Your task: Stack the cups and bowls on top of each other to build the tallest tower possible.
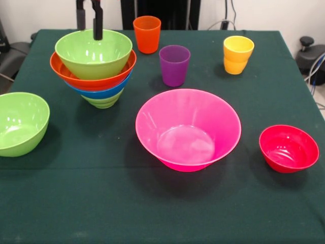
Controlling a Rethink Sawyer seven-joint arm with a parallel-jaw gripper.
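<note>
A tower (96, 76) of nested bowls stands at the left rear: a lime green bowl (94, 53) on top, then an orange bowl (91, 80), a blue bowl (101, 93) and a lime green bowl (104, 101) at the bottom. My gripper (89, 25) hangs over the top bowl's far rim, fingers apart and holding nothing; one finger (97, 28) dips just inside that rim. The orange cup (147, 34), purple cup (174, 65) and yellow cup (237, 55) stand apart on the cloth. A large pink bowl (188, 129), a small red bowl (288, 148) and a third lime green bowl (20, 123) sit upright.
The table has a dark green cloth (101, 203). The lime green bowl at the left hangs near the table's left edge. Cables and dark equipment (310, 56) lie beyond the right edge.
</note>
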